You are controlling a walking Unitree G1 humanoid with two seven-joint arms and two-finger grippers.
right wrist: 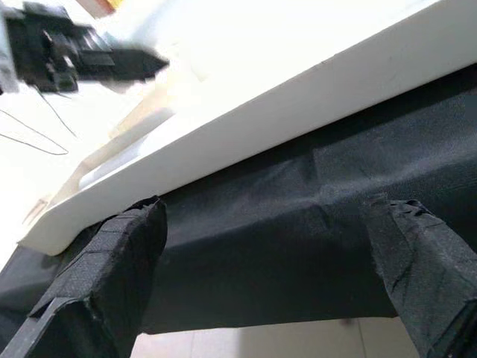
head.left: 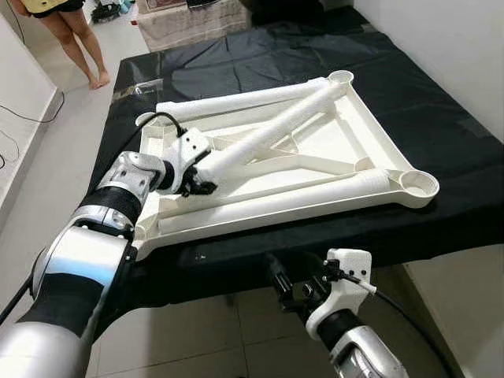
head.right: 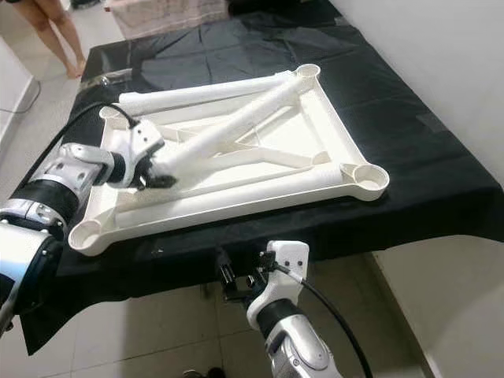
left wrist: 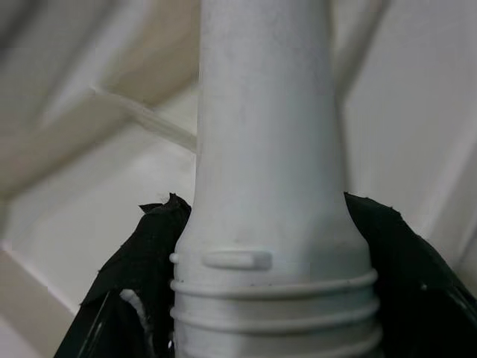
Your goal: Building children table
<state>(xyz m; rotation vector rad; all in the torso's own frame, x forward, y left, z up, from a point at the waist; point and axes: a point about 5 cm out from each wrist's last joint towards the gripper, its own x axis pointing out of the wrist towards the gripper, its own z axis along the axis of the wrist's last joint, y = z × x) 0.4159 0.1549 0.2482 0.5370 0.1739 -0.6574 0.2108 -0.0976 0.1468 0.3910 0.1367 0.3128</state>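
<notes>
Left eye view has the white tabletop [head.left: 346, 150] lying upside down on a surface draped in black cloth [head.left: 441, 142], ribbed underside facing up with round leg sockets at the corners. Three white table legs rest inside it: one along the far edge [head.left: 236, 101], one along the near edge [head.left: 276, 203], and one lying diagonally [head.left: 272, 134] across the middle. The left tool [head.left: 203, 179] is pinched tight on the threaded lower end of that diagonal leg, and in the left wrist view its black fingers [left wrist: 141, 261] press against both sides of the leg right above the thread rings. The right tool [head.left: 290, 285] is at the surface's front edge, spread wide with nothing between its padded fingers [right wrist: 112, 261], pointing at the cloth under the tabletop rim. A person's bare legs [head.left: 79, 39] stand on the tile floor [head.left: 47, 165] at the far left.
</notes>
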